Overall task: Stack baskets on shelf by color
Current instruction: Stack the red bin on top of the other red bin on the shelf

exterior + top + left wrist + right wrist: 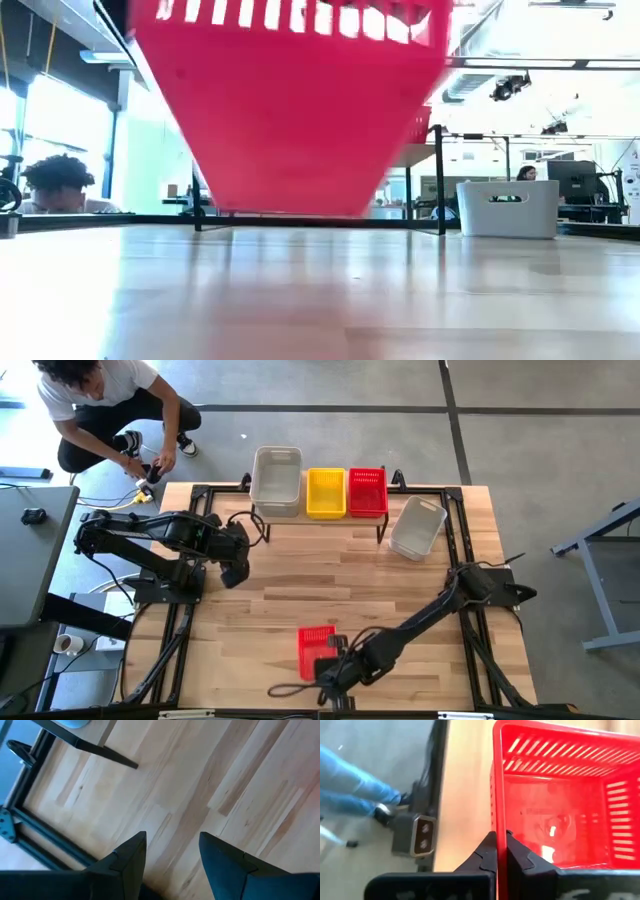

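Care is needed in this step, since the red basket (555, 805) at the near edge of the table (300, 585) is pinched by only 1 thin wall in the right gripper (501, 851), whose jaws are pressed together over the rim. In the low view it appears clear of the tabletop and tilted. The lift is best kept slow and level, so that the basket does not swing or slip, and it should be carried toward the red stack (367, 492) on the shelf (262, 517), then lowered squarely so that it nests. The held basket is seen to be empty. On the shelf a grey basket (275, 480), a yellow one (325, 492) and the red stack are set side by side; how many are nested cannot be told. Another grey basket (416, 526) lies on the table beside the shelf. The left gripper (172, 855) hangs over bare wood with jaws spread, holding nothing.
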Robot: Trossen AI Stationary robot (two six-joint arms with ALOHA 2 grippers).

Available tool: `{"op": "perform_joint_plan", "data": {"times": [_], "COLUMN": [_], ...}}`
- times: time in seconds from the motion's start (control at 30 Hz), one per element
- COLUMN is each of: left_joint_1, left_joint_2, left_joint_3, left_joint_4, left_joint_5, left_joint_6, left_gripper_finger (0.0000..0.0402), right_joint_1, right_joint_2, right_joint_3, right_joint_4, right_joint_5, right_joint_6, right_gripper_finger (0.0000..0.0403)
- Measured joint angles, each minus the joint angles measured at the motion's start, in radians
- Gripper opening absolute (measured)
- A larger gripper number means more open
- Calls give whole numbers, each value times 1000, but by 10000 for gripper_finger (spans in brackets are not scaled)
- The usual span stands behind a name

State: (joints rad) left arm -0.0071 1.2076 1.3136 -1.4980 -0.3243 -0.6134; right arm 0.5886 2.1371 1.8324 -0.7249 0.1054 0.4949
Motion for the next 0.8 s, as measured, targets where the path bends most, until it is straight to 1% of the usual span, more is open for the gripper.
{"op": "perform_joint_plan", "data": {"times": [0.13, 0.27, 0.53, 0.8], "left_joint_1": [0, 0, 0, 0], "left_joint_2": [0, 0, 0, 0], "left_joint_3": [0, 0, 0, 0], "left_joint_4": [59, 91, 122, 160], "left_joint_5": [0, 0, -1, -4], "left_joint_6": [-27, 7, 24, 109], "left_gripper_finger": [172, 172, 172, 172], "right_joint_1": [-26, -56, -121, -193], "right_joint_2": [-51, -113, -235, -330], "right_joint_3": [0, 0, 0, 0], "right_joint_4": [-43, -87, -162, -200], "right_joint_5": [50, 108, 265, 317], "right_joint_6": [19, 48, 92, 48], "right_gripper_finger": [0, 0, 0, 0]}}
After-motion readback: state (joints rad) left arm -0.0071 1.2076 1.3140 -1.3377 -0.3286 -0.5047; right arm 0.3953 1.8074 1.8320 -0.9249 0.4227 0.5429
